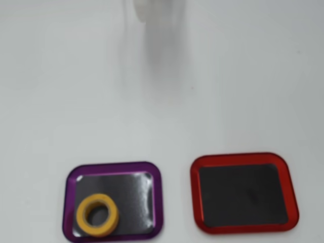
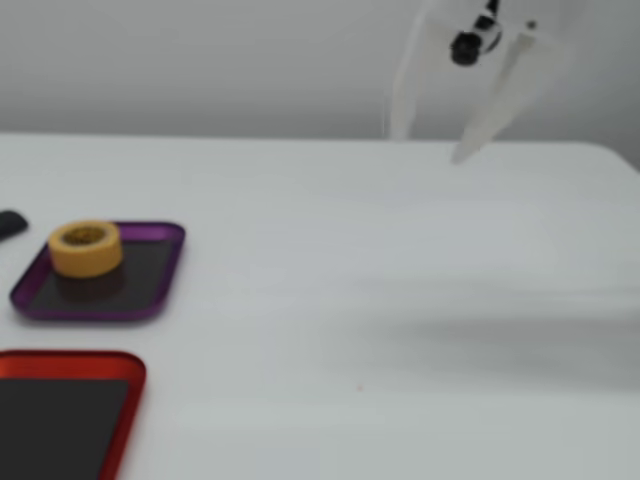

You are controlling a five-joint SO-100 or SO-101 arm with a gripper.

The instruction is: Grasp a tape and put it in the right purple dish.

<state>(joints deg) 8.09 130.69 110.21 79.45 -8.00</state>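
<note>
- The small yellow roll of masking tape with a pale cardboard core [image 1: 97, 214] lies flat inside the shallow purple-rimmed metal tray with a dark inner mat [image 1: 157, 197], towards the tray's corner nearest the counter's bottom-left corner in the overhead view.
- In the fixed view the same roll [image 2: 86, 247] sits at the back of that tray [image 2: 160, 275], near the counter's left edge.
- The white two-finger gripper [image 2: 428, 147] hangs above the far edge of the counter, well apart from both trays. Its fingers are spread and nothing is between them.
- The red-rimmed tray with a black mat [image 1: 243, 158] is empty, beside the purple one along the counter's near edge in the overhead view.
- Judged from how things lie, the placing step looks done; what remains is only for the arm to stay clear or go to rest, which needs no precision.
- A small dark object [image 2: 10, 224] lies at the counter's left edge in the fixed view; I cannot tell what it is.
- No brand, label or writing can be read anywhere.
</note>
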